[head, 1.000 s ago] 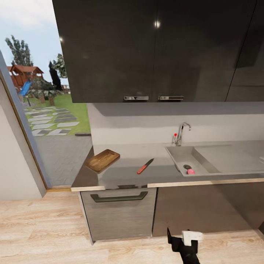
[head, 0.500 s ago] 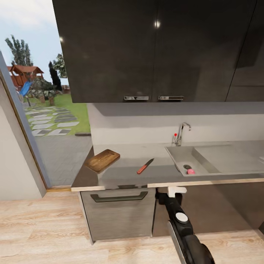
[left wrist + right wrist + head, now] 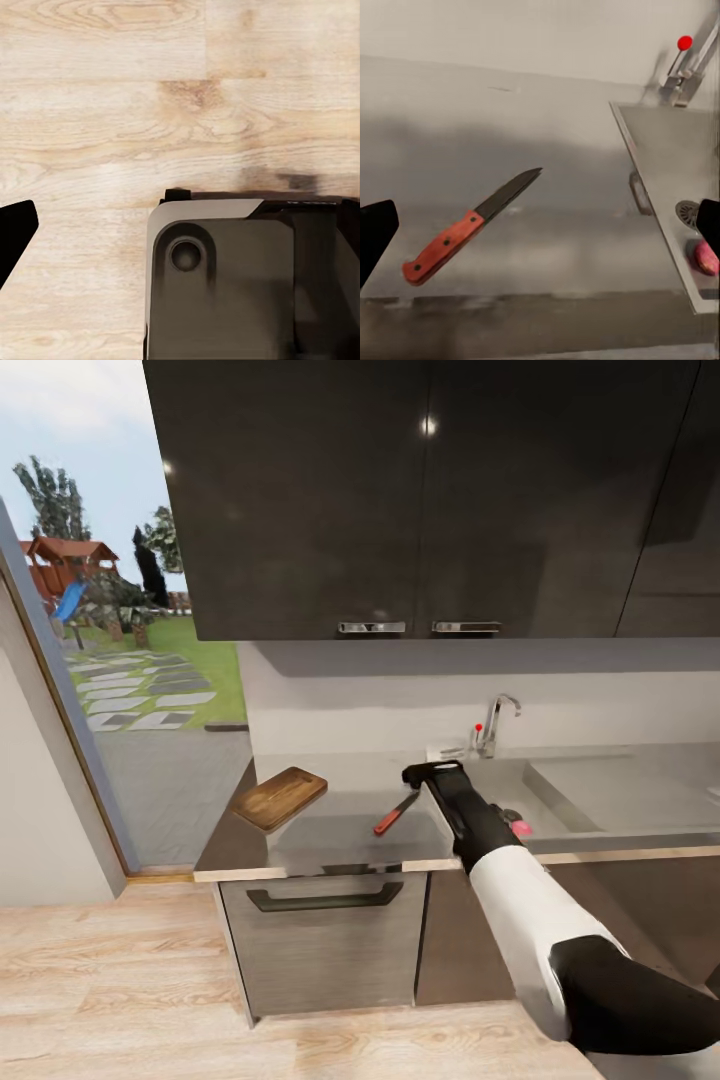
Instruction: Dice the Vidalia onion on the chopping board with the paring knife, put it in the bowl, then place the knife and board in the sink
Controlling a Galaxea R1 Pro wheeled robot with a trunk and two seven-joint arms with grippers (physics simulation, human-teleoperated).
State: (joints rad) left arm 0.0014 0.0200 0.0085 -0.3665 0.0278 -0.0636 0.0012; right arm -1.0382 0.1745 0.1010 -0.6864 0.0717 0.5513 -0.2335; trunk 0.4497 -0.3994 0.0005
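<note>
Glossy grey worktop (image 3: 330, 840); grained board (image 3: 280, 797) at left corner; red-handled knife (image 3: 469, 227); right gripper (image 3: 540, 232) spread, empty.

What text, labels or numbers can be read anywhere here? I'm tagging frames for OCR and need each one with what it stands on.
None: no readable text in any view.
The paring knife handle shows rivets, no brand.
The sink tap bears a red knob, no marking.
The chopping board shows plain grain.
The cabinet doors carry handles, no labels.

The right arm (image 3: 520, 880) reaches forward at full stretch, its jaws spread wide and holding nothing.
</note>
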